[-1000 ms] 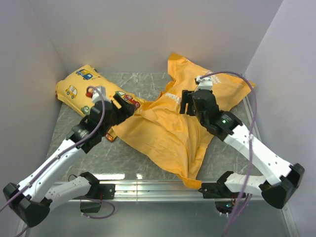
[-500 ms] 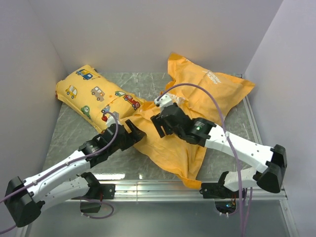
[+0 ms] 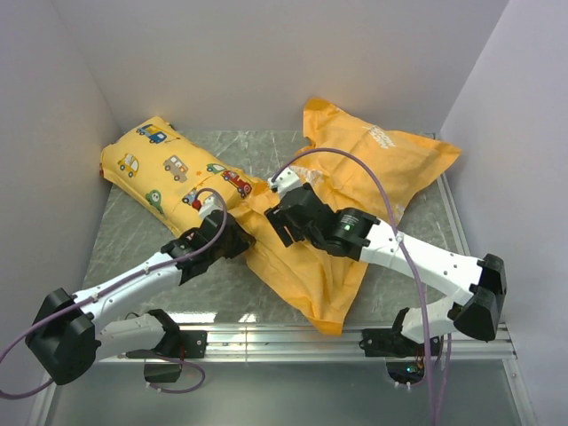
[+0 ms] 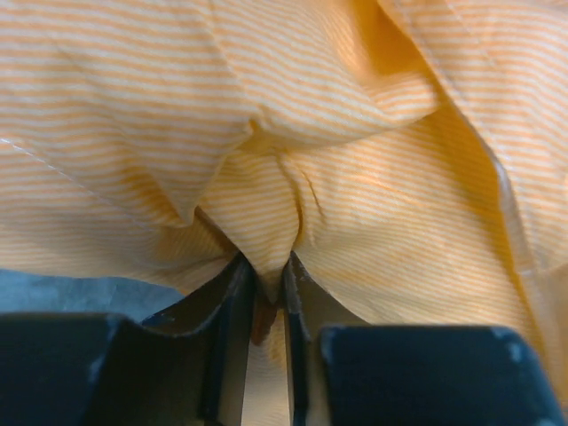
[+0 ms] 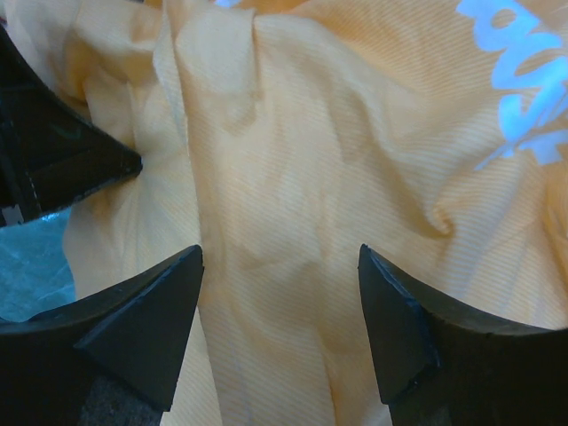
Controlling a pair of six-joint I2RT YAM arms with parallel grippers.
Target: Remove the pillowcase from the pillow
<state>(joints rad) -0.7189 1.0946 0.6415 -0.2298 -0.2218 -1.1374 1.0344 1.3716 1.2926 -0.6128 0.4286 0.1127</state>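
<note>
The pillowcase [image 3: 373, 169] sprawls over the bench [image 3: 124, 253] from the centre out to 2 o'clock, with a flat end trailing toward 6 o'clock. The 2 o'clock end is flat too, with no pillow inside there. The left claw [image 4: 264, 271] is narrowed on a pinched fold of the orange cloth at the case's 9 o'clock edge. The right claw [image 5: 280, 266] stands wide over the fabric just beside it, gripping nothing. A yellow car-print pillow [image 3: 155, 160] lies at 10 o'clock, meeting the case.
</note>
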